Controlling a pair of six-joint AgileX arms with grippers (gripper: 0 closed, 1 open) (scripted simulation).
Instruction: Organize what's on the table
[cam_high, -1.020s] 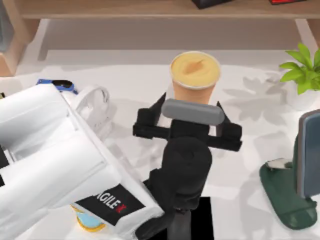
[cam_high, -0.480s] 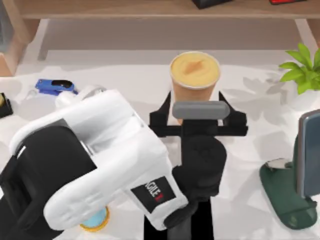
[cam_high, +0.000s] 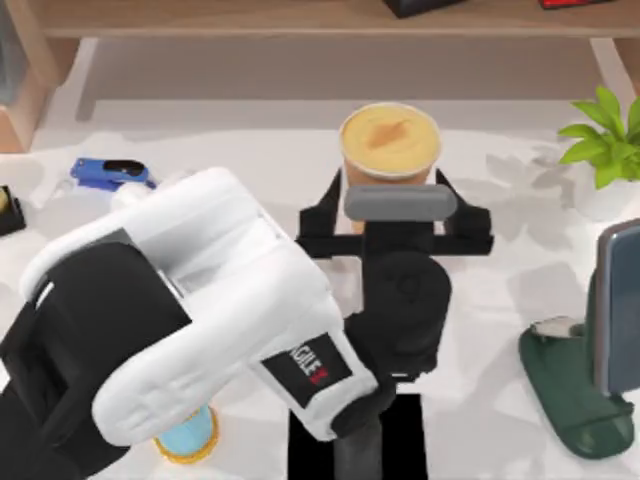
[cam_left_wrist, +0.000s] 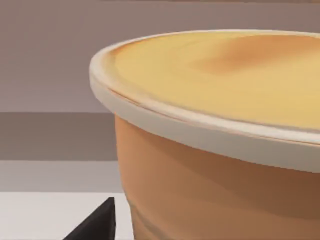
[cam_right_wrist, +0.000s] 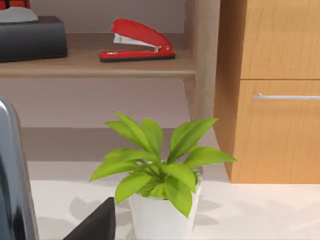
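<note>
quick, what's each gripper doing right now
Left gripper: open, fingers either side of the orange paper cup with the cream lid, not yet shut on it.
Right gripper: cannot be told; parked facing the green potted plant.

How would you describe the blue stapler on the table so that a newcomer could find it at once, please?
Start at the white table and go to its left side in the top view, behind the left arm's bulky white casing. There lies the blue stapler, small and flat. It is the sole blue-and-black item there, unlike the tall orange cup at centre or the red stapler on the wooden shelf.
</note>
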